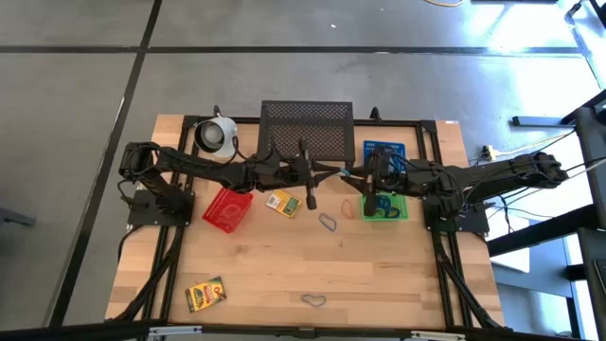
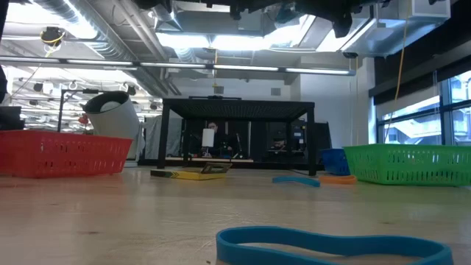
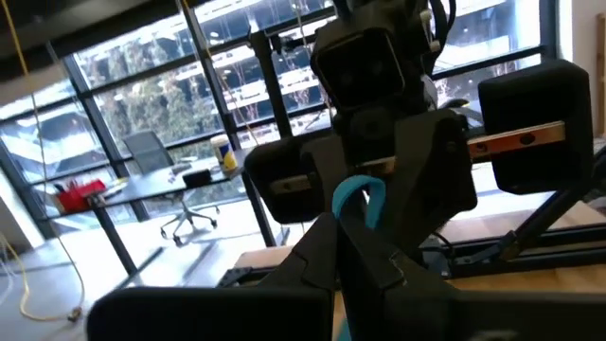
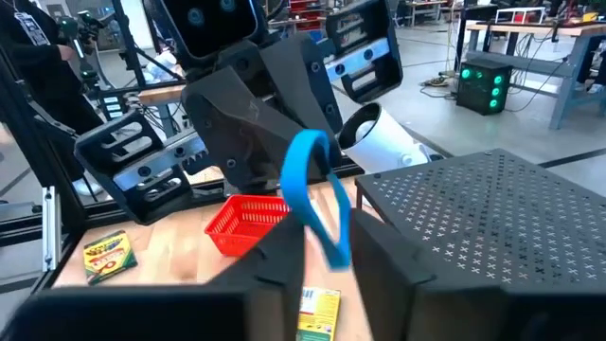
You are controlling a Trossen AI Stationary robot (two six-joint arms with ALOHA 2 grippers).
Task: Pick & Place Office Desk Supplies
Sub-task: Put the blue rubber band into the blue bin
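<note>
A thin blue loop (image 4: pixel 312 189) hangs in the air between my two grippers, which meet tip to tip above the middle of the table, in front of the black mesh shelf (image 1: pixel 306 128). My left gripper (image 1: pixel 324 174) is shut on it and my right gripper (image 1: pixel 348 176) is closing around it. On the table lie a yellow-green printed box (image 1: pixel 282 202), a second box (image 1: pixel 204 294) near the near left corner, a blue loop (image 1: pixel 328 223), an orange loop (image 1: pixel 350 206) and another blue loop (image 2: pixel 331 243) by the near edge. My left gripper pinches one end of the blue loop (image 3: pixel 362 201) between its two fingertips, coming level from the table's left. The loop is lifted clear and sticks out past the fingertips toward the other gripper. My right gripper has the loop's other end (image 4: pixel 329 237) between its two fingers, coming level from the table's right. The loop stands up out of the fingers, clear of the table.
The red basket (image 1: pixel 227 208) sits below my left arm, the green basket (image 1: pixel 383 206) holding loops and the blue basket (image 1: pixel 383 152) below my right arm. A white mug (image 1: pixel 218 134) lies left of the shelf. The near half of the table holds only scattered items.
</note>
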